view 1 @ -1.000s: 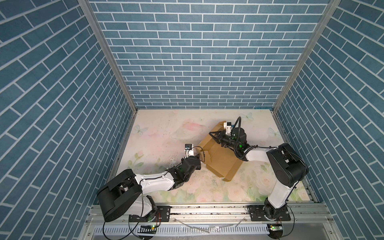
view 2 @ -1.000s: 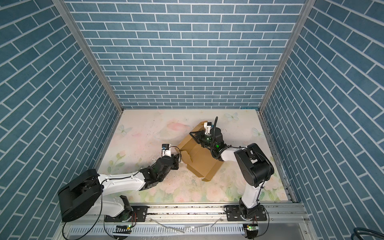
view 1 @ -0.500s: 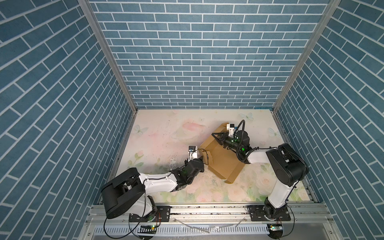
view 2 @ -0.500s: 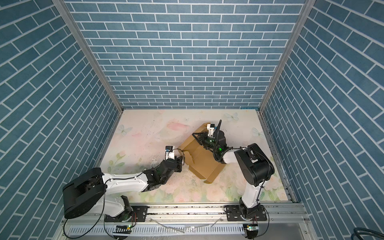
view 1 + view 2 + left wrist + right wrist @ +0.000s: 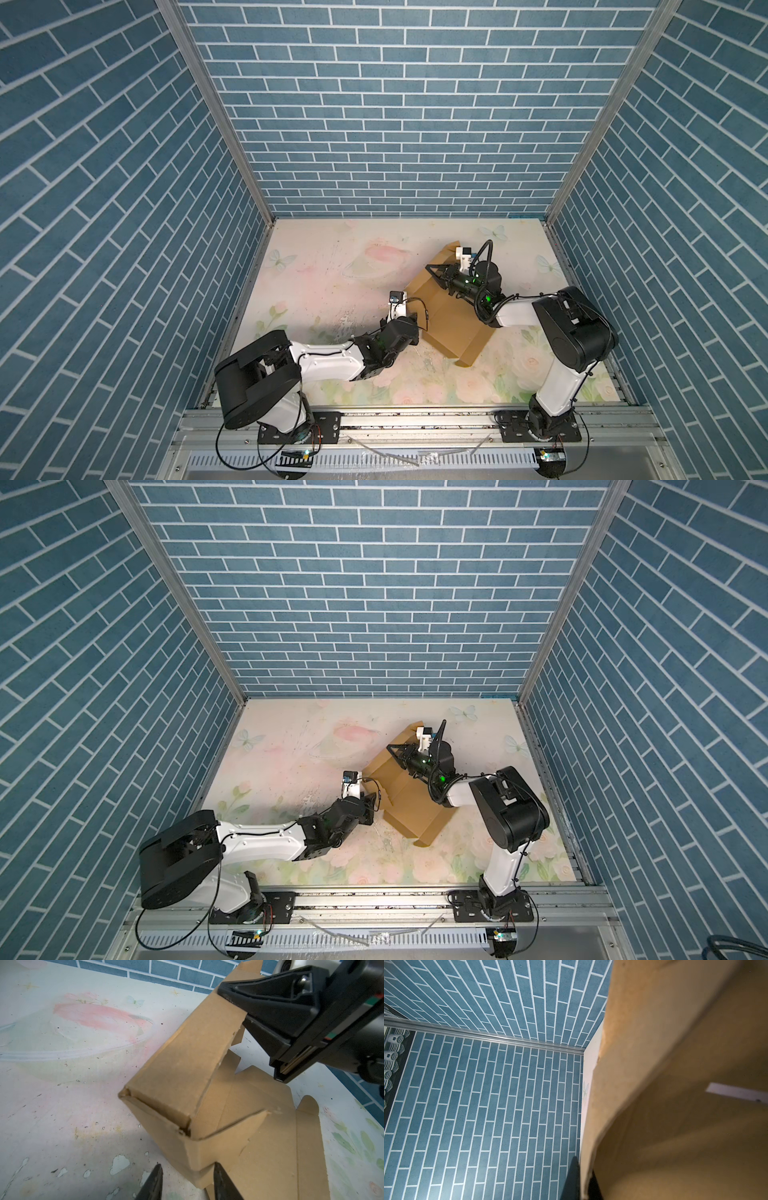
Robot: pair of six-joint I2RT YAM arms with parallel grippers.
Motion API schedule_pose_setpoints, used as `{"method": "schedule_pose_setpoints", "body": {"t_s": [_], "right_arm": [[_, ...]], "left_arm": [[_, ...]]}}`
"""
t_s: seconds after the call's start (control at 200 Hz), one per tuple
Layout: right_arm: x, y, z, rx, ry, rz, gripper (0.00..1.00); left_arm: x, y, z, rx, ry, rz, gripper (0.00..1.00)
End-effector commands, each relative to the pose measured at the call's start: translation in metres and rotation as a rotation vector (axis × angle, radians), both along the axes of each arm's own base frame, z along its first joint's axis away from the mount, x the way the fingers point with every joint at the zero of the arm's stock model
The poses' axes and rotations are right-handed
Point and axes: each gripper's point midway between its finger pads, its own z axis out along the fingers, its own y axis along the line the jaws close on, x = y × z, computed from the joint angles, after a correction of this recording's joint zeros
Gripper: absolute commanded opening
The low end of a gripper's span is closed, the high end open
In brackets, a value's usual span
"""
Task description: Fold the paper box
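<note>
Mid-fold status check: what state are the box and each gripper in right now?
paper box: partly folded, some walls raised, other flaps lying flat.
left gripper: open, fingertips straddling the paper box's lower corner, not clamped.
right gripper: shut on a raised flap of the paper box.

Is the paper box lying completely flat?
No: the left wrist view shows the paper box with side walls folded up into a raised corner.
</note>
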Motion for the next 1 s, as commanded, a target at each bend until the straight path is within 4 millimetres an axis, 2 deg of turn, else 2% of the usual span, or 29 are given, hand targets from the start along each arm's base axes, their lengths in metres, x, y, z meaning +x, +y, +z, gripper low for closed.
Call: {"method": "schedule_pose_setpoints", "body": {"t_s": [0.0,0.2,0.275,0.31,0.54,0.77,0.995], "right_arm": [[-0.007,-0.001,-0.006,-0.016,-0.019,0.025,0.0],[-0.008,-0.003,-0.004,-0.014,-0.024,0.024,0.0],[-0.009,-0.003,-0.004,-0.014,-0.028,0.025,0.0],[-0.009,-0.003,-0.004,-0.014,-0.028,0.026,0.0],[-0.011,-0.006,-0.001,-0.006,-0.04,0.02,0.0],[-0.013,-0.008,0.004,0.009,-0.066,0.022,0.0],[-0.02,-0.013,0.008,0.028,-0.1,0.023,0.0]], "left_arm": [[0.0,-0.006,-0.001,0.019,0.004,-0.009,0.41],[0.009,-0.017,-0.001,0.058,-0.002,-0.012,0.41],[0.01,-0.018,-0.008,0.086,0.005,-0.012,0.42],[0.014,-0.023,-0.001,0.077,-0.001,-0.002,0.41],[0.02,-0.011,-0.006,0.143,0.033,0.088,0.38],[0.024,-0.011,-0.006,0.17,0.068,0.134,0.4],[0.023,-0.002,-0.005,0.194,0.099,0.192,0.43]]}}
